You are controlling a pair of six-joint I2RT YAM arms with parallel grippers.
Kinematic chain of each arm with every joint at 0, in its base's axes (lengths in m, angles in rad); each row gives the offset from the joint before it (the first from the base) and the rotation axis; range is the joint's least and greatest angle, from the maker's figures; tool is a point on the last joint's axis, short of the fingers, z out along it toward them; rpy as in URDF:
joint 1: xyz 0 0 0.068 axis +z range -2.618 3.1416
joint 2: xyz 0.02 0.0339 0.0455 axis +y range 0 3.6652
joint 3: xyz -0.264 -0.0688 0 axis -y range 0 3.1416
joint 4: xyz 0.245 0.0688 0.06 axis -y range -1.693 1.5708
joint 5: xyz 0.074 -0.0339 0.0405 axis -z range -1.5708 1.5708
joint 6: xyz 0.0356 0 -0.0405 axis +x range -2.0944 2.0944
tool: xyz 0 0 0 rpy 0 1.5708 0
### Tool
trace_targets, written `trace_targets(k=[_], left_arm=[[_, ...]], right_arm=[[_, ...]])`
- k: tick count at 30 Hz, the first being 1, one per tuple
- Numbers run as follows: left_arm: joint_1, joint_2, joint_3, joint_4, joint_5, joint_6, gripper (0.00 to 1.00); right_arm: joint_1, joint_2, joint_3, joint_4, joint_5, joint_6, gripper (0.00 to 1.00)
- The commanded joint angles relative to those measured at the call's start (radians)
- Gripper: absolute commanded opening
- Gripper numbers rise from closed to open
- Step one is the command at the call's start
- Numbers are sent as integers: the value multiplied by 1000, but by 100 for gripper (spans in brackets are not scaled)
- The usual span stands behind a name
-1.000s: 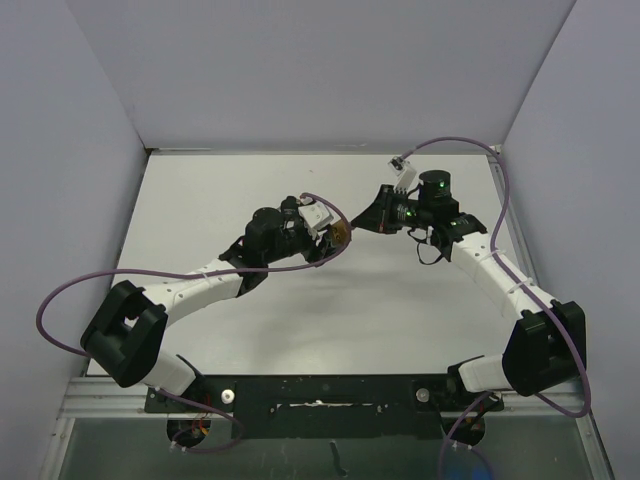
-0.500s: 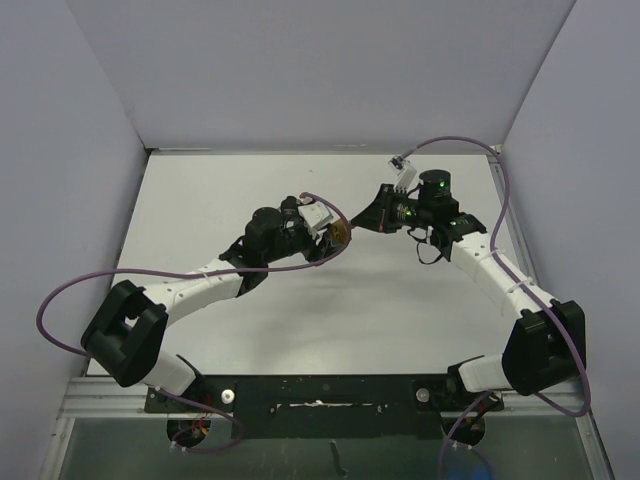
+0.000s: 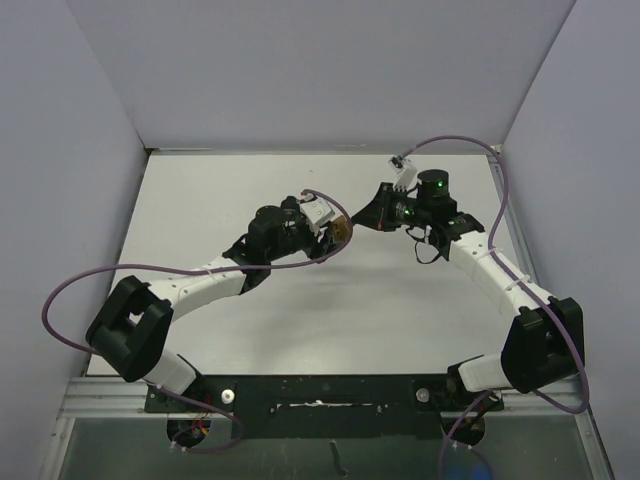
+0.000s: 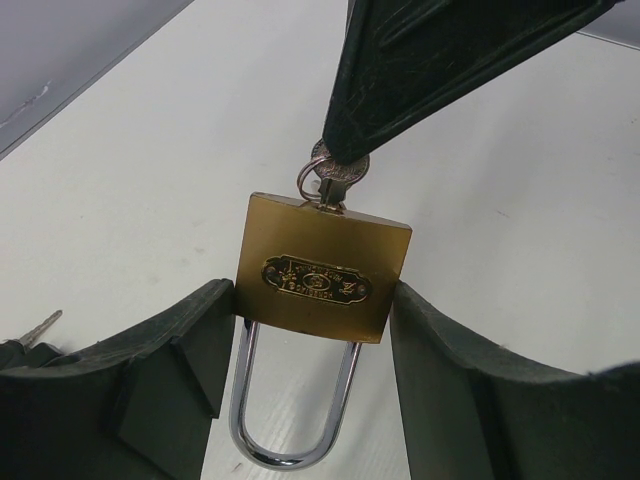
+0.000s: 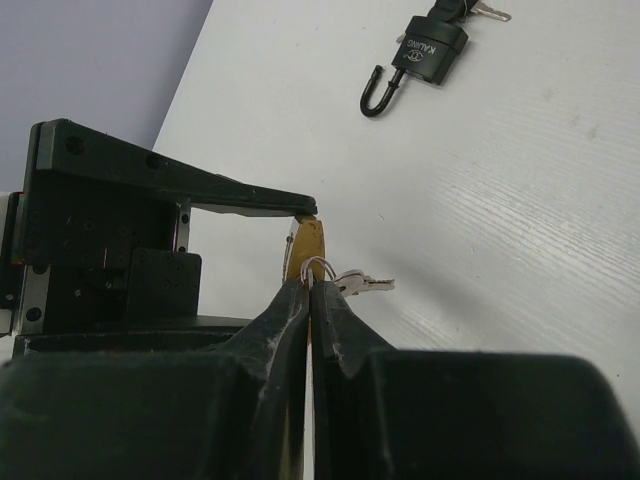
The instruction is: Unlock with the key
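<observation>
A brass padlock (image 4: pixel 322 280) with a steel shackle (image 4: pixel 290 410) is clamped between the two fingers of my left gripper (image 4: pixel 315 330), held above the table. It shows as a small brass spot in the top view (image 3: pixel 340 231). A key (image 4: pixel 337 172) on a ring sits in the lock's keyhole. My right gripper (image 5: pixel 312 290) is shut on that key's head; a spare key (image 5: pixel 365 283) dangles from the ring beside the brass lock body (image 5: pixel 304 250). In the top view my right gripper (image 3: pixel 375 216) meets my left gripper (image 3: pixel 325 232) mid-table.
A black padlock (image 5: pixel 425 55) with an open shackle and its own key lies on the white table (image 5: pixel 520 200) beyond the grippers. Another key tip (image 4: pixel 40 326) shows at the left wrist view's left edge. Grey walls stand around the table (image 3: pixel 200 200).
My left arm has shifted slightly, its forearm and wrist moving a little up and right with the padlock. The right gripper stays on the key.
</observation>
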Motion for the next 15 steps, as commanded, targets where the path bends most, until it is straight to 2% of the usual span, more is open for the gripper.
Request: trace_targets(k=[1,15], left_arm=[[-8,-22,121,310,-23,-33,0],[-31,-11,76,484,-98,-10,0]], right_arm=[[32,24,2,-28,-23,3,0],[51,56,33,-53,-23,35,0]])
